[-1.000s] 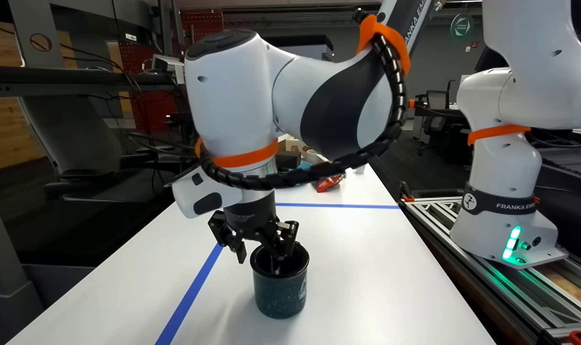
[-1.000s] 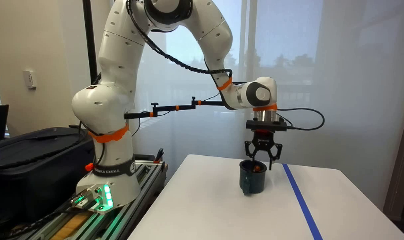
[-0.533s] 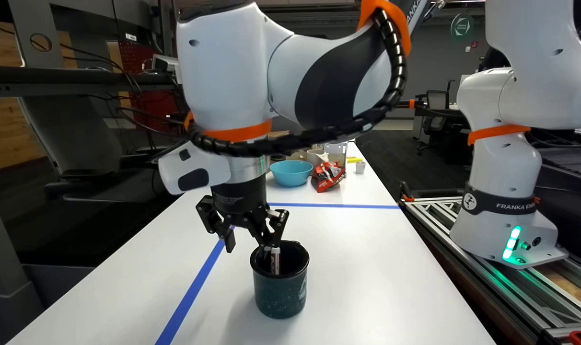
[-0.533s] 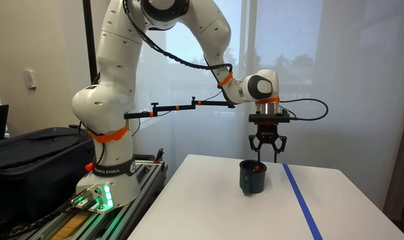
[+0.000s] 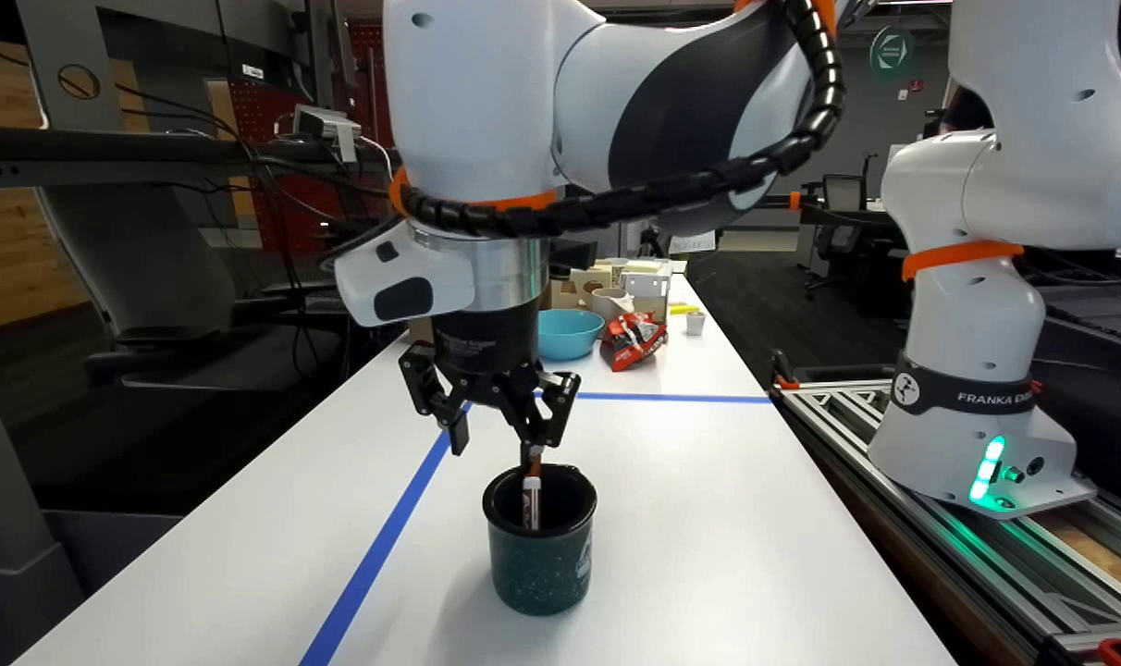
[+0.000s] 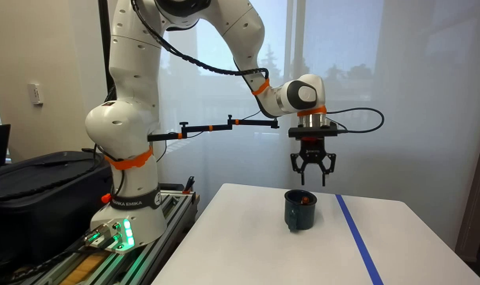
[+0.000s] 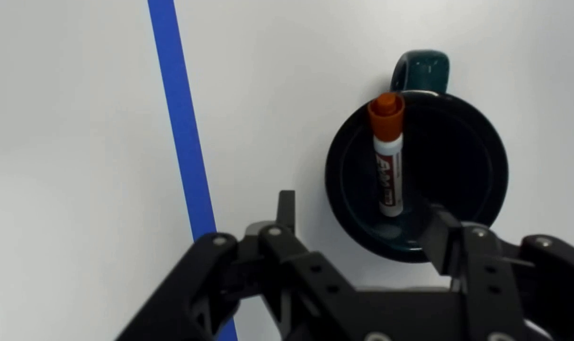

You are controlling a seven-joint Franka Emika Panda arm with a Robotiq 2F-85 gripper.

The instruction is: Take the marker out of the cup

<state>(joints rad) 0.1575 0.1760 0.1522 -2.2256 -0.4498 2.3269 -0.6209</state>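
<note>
Two fingers (image 6: pixel 323 180) of the hand (image 6: pixel 313 184) are held well apart above the bench (image 6: pixel 244 245), and nothing is gripped between them. In an exterior view their tips are seen higher than the mouth of the cup (image 6: pixel 300 217); in the wrist view only one of them is seen to overlap the rim (image 7: pixel 333 175), so the gap is not yet centred on the target. The marker (image 7: pixel 389 158) is contained in the cup, tilted, with its orange-red cap (image 7: pixel 387 124) uppermost and leaned toward the side where the handle (image 7: pixel 427 71) is fixed. Whether the rim is touched by the cap cannot be told.

Little weight is to be expected: the barrel (image 7: pixel 390 180) is slim and probably made of stiff plastic, hardly crushed by a firm squeeze and not easily broken. Some slip may be met on its smooth side, and a turn between the fingers is likely if only the extreme top is pinched. The hold is best taken across the join of cap and barrel, or just below it; if the cap alone is pulled, it might be drawn off. Both fingers should be lined up on opposite sides of the marker and lowered without the rim being struck, since the cup could be dragged or tipped.
</note>
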